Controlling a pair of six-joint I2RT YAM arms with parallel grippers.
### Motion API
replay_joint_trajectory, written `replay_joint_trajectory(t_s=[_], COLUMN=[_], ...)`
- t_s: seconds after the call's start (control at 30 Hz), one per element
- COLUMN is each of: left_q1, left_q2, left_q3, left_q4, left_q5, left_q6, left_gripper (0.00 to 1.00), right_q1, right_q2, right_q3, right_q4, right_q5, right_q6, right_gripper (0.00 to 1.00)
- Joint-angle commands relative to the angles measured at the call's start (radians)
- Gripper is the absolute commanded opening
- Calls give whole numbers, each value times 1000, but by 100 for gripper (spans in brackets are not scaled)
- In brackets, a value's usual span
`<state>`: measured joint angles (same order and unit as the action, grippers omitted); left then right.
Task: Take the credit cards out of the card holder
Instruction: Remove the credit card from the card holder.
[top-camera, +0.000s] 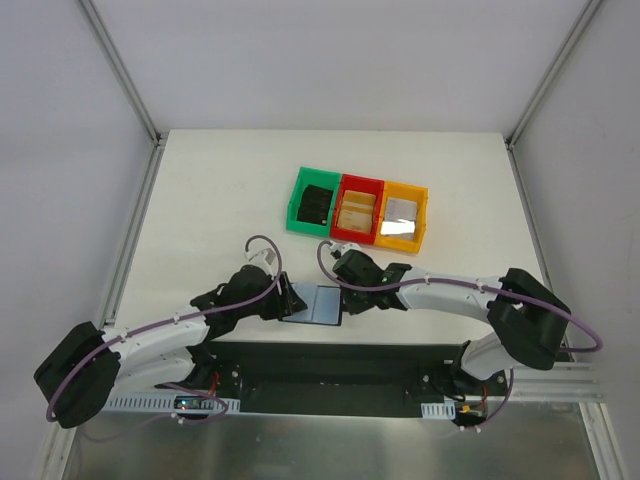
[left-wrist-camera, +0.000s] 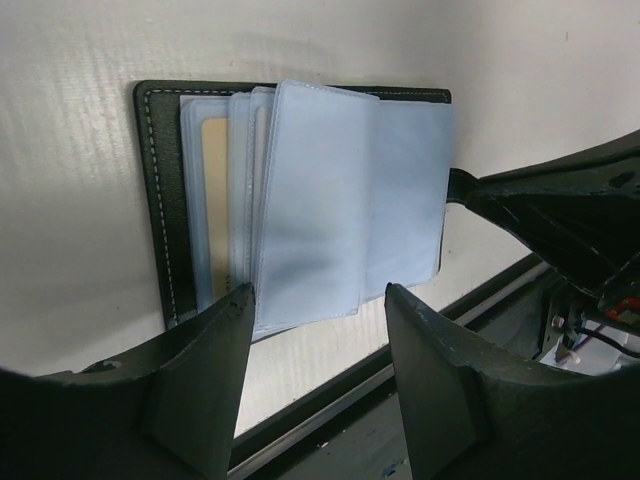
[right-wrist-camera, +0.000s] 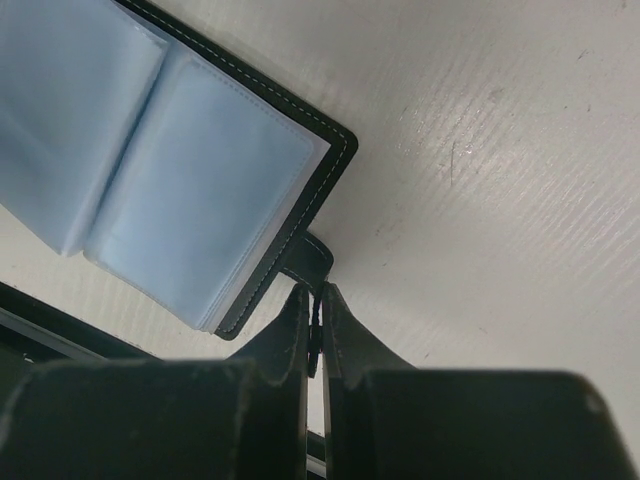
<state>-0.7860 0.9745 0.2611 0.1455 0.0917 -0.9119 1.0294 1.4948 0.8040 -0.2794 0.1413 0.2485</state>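
Note:
The card holder lies open on the white table near its front edge, its grey-blue clear sleeves fanned over the black cover. A tan card shows inside one left sleeve. My right gripper is shut on the small black closure tab at the holder's right edge. My left gripper stands open at the sleeves' near edge, one fingertip just over a sleeve corner and nothing pinched. In the top view the left gripper and the right gripper flank the holder.
Behind the holder stand three bins in a row: green with a black item, red with tan cards, yellow with a silver-grey card. The table's front edge and a black rail run just below the holder.

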Motion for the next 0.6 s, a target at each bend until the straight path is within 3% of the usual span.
replay_joint_trajectory(t_s=[0.0,0.57], left_q1=[-5,-39], left_q2=[33,150], left_q3=[18,84], left_q4=[91,296], left_q5=[68,247], left_q6=[38,97], left_gripper=[54,56], right_q1=[6,6], right_q2=[-21,-13], right_q3=[15,23], right_q4=[-7,-18], right_q5=[-8,6], right_q6=[-2,-2], right_gripper=[0,0])
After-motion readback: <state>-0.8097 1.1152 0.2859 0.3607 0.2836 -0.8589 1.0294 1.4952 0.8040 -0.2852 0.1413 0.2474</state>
